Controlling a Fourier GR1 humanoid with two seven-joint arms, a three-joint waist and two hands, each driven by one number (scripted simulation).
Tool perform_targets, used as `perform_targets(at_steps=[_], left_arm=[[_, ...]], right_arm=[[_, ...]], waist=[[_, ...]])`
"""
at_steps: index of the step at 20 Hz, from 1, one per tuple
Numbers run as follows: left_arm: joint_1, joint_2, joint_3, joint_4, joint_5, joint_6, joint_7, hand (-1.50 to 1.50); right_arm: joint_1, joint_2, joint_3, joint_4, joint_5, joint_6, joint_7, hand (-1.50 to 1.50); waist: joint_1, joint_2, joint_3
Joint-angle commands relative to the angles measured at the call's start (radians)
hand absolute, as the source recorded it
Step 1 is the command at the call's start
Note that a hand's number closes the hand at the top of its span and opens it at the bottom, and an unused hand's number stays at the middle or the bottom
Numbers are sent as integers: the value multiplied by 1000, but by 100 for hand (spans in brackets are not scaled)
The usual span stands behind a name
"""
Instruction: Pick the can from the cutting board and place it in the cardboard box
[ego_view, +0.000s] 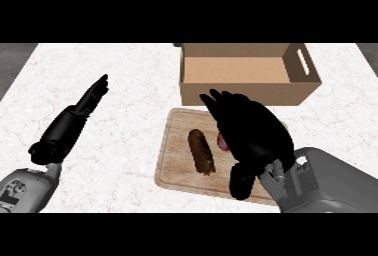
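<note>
A wooden cutting board (177, 167) lies on the white marbled counter in front of an open cardboard box (244, 93). Only a red sliver of the can (223, 142) shows on the board, at the left edge of my right hand (252, 132), which covers the rest. That hand is spread over the board's right half, its fingers bent and pointing up-left toward the box's front wall, its thumb low near the board's front edge. A brown sausage-shaped item (201, 151) lies lengthwise on the board just left of the can. My left hand (92, 97) rests open at the left, fingers up.
The box has a slot handle in its right wall (303, 62), and nothing shows inside it. Bare counter (125, 80) stretches between the left arm and the board. Dark floor shows past the counter's upper corners.
</note>
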Motion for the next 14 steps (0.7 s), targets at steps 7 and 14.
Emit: perform_targets(at_steps=[7,14], left_arm=[[-27,-41,19,94,-42,-23,-47,0],[-2,-55,28,8,-54,-12,14,0]], right_arm=[[-20,103,44,148,172,29,108,-150],[34,144,68,171,225,79,134,-150]], waist=[[-11,6,1],[-12,2,1]])
